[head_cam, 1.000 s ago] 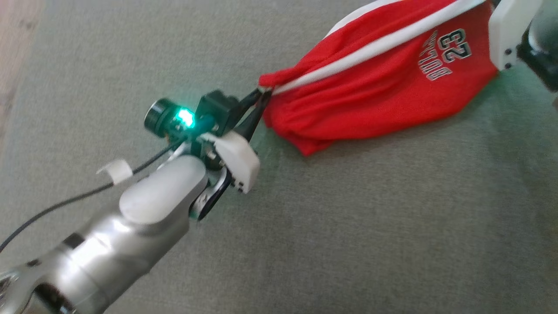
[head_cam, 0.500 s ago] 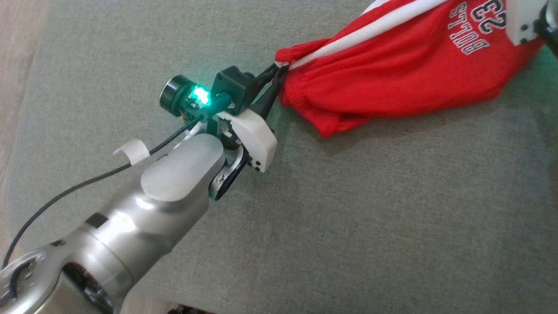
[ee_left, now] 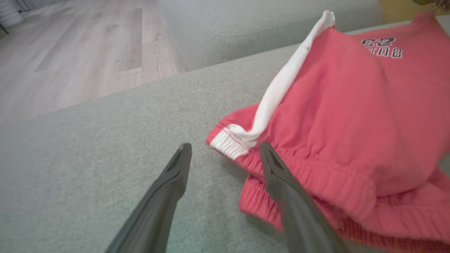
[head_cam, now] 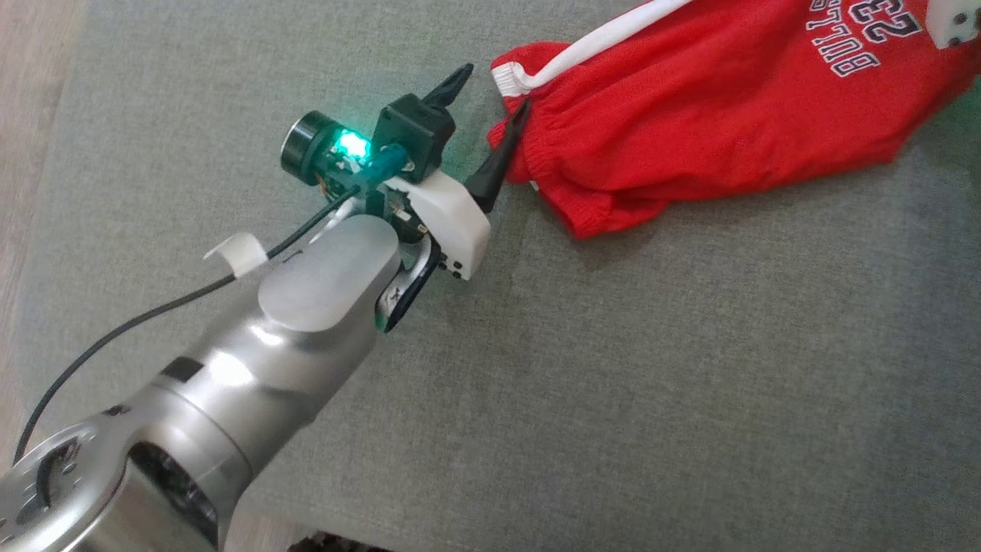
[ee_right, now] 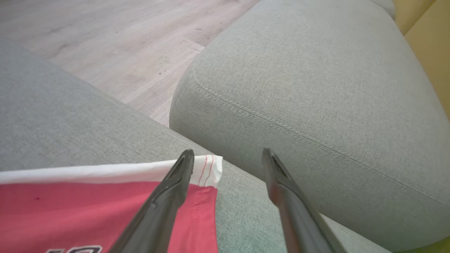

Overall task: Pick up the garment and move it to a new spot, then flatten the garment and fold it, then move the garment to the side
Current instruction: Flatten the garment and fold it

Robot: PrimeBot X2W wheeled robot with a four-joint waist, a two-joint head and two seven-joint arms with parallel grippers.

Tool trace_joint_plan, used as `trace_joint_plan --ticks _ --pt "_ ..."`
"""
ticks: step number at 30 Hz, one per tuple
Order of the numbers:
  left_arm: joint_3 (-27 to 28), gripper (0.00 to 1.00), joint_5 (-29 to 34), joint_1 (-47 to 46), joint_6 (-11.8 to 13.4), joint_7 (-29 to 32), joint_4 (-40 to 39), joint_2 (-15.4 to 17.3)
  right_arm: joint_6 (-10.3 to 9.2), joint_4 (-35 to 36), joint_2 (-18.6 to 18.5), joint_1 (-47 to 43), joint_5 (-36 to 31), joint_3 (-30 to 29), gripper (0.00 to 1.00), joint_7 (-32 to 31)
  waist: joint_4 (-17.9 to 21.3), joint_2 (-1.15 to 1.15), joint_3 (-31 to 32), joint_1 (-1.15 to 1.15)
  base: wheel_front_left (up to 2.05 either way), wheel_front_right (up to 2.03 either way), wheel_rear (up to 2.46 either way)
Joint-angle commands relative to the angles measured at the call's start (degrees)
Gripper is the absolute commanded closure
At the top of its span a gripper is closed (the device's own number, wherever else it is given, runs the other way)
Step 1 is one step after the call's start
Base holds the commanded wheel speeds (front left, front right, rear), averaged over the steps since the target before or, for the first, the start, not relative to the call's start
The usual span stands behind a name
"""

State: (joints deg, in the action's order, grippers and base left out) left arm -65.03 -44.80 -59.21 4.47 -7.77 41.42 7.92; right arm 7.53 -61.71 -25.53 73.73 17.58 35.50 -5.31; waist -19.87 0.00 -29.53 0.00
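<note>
Red shorts [head_cam: 713, 115] with a white side stripe and "BULLS 23" lettering lie crumpled on the grey-green sofa seat [head_cam: 613, 383]. My left gripper [head_cam: 490, 93] is open at the elastic waistband, holding nothing. In the left wrist view the shorts [ee_left: 351, 116] sit to the right, their white stripe end lies just beyond the gripper [ee_left: 225, 147], and the right finger [ee_left: 281, 182] overlaps the waistband. My right gripper [ee_right: 227, 153] is open just past the hem corner of the shorts [ee_right: 105, 211]. Its left finger [ee_right: 172, 189] crosses over the white hem. Its white housing [head_cam: 950, 19] shows at the head view's top right.
A rounded sofa cushion [ee_right: 299, 88] rises right behind the seat near the right gripper. Wooden floor [head_cam: 31, 77] runs along the seat's left edge, and a yellow wall [ee_right: 429, 52] stands behind. A black cable [head_cam: 115, 337] trails from my left arm.
My left gripper has opened and let go of the waistband corner, which has dropped onto the seat. The shorts have slackened and settled. The head view has shifted a little.
</note>
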Motion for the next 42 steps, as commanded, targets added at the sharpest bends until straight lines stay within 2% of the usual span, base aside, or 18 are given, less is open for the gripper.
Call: trace_joint_plan --ticks 1,8,11,15,18,19,20,24,30,37,42 --pt "1.9 0.00 0.3 -2.0 0.0 -0.9 -0.5 1.2 -0.04 0.5 1.2 1.4 0.1 -0.9 0.00 1.3 0.2 0.00 0.5 0.00 0.00 0.00 0.00" --pt "5.5 0.00 -1.1 -0.5 2.9 -4.8 0.9 3.6 -0.04 -2.8 3.5 -1.5 2.1 -4.4 0.00 9.9 1.5 0.00 4.6 0.00 0.00 0.00 0.00" --pt "8.3 0.00 -2.4 1.4 4.0 -6.3 -0.3 4.9 -0.04 -2.9 4.6 -3.3 2.7 -5.7 0.00 15.3 2.7 0.00 7.0 0.00 0.00 0.00 0.00" --pt "12.6 0.00 -2.7 5.0 6.2 -7.1 -3.8 7.1 -0.04 -1.5 7.4 -7.5 5.0 -8.4 0.00 19.3 4.4 0.00 10.8 0.00 0.00 0.00 0.00" --pt "17.7 0.00 -0.6 9.0 7.8 -7.2 -9.7 8.5 -0.04 2.1 9.0 -12.1 6.4 -11.6 0.00 20.2 5.6 0.00 13.8 0.00 0.00 0.00 0.00" --pt "19.4 0.00 0.5 10.8 8.4 -7.2 -11.8 8.9 -0.04 4.7 9.4 -14.0 6.6 -13.4 0.00 20.2 6.0 0.00 14.7 0.00 0.00 0.00 0.00" --pt "22.9 0.00 2.6 15.1 9.3 -7.2 -15.8 9.1 -0.04 10.2 10.3 -19.3 6.3 -17.5 0.00 20.3 6.7 0.00 16.5 0.00 0.00 0.00 0.00" --pt "27.7 0.00 5.9 24.7 10.6 -7.2 -20.5 8.8 -0.04 20.3 14.0 -31.7 2.6 -23.9 0.00 20.3 8.6 0.00 19.6 0.00 0.00 0.00 0.00" --pt "32.7 0.00 9.9 36.1 9.2 -7.2 -23.8 7.6 -0.04 31.4 20.1 -48.7 -2.7 -31.6 0.00 20.3 10.5 0.00 23.5 0.00 0.00 0.00 0.00" --pt "37.3 0.00 13.5 44.4 7.4 -7.2 -25.3 6.0 -0.04 38.1 22.3 -61.0 -4.5 -33.3 0.00 20.3 12.2 0.00 25.9 0.00 0.00 0.00 0.00" --pt "40.4 0.00 16.3 48.3 6.0 -7.2 -25.9 4.2 -0.04 41.5 22.6 -64.9 -3.4 -33.2 0.00 19.7 12.8 0.00 25.8 0.00 0.00 0.00 0.00"
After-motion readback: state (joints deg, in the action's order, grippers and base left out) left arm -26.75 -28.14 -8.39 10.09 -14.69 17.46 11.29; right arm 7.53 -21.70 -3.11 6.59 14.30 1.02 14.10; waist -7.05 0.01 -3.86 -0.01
